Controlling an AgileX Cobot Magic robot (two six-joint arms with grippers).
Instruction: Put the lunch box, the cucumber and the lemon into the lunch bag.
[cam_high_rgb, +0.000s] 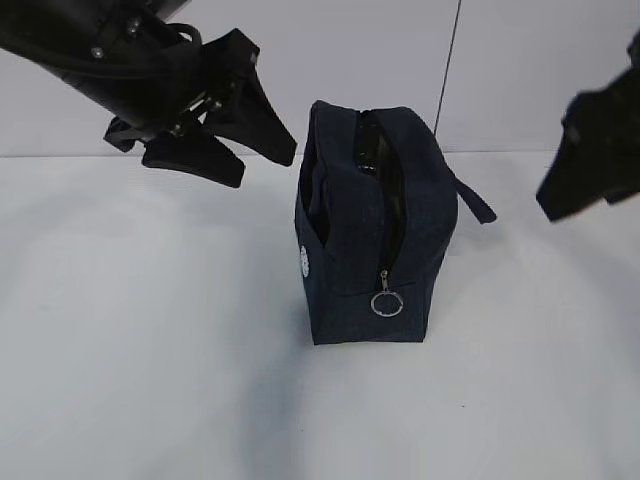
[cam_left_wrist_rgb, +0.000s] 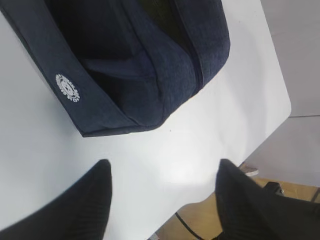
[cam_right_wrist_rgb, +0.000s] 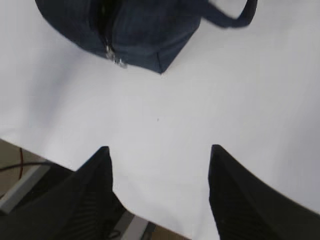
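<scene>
Lunch bag (cam_high_rgb: 375, 235) – upright between end effectors | left end effector (cam_high_rgb: 235, 150) – wide, empty | right end effector (cam_right_wrist_rgb: 160, 165) – wide, empty

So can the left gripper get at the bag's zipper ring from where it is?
Probably not: the left gripper hangs open above the table, the zipper ring faces front, the bag's body between.

White table (cam_high_rgb: 150, 380) — beneath both tools; pale wall (cam_high_rgb: 520, 70) behind, thin dark vertical line (cam_high_rgb: 450, 70) on it.
</scene>
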